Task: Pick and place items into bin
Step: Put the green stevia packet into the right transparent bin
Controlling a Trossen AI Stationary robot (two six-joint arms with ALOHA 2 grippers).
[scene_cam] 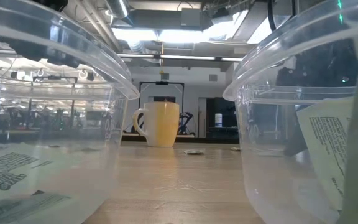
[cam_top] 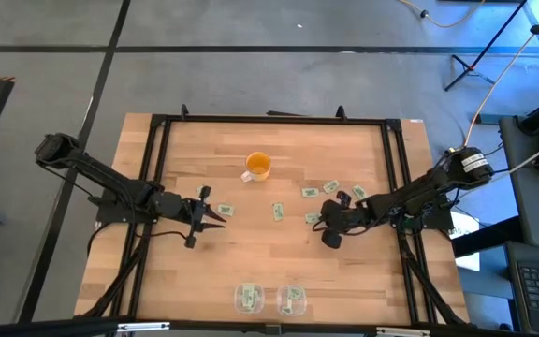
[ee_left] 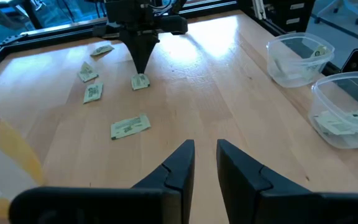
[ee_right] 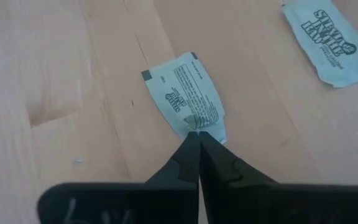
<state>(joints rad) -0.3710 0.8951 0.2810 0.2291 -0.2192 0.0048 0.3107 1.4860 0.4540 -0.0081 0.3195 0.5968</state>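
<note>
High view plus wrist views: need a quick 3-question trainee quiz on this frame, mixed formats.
1. True or false: the right gripper has its fingers pinched shut on the edge of a packet.
2. Multiple choice: the two clear bins sit at the table's A) far edge beside the orange cup, B) near edge, side by side, C) opposite corners.
3. Fill in: the left gripper, fingers slightly apart, holds ____.

Key: 1 true. 2 B. 3 nothing.
</note>
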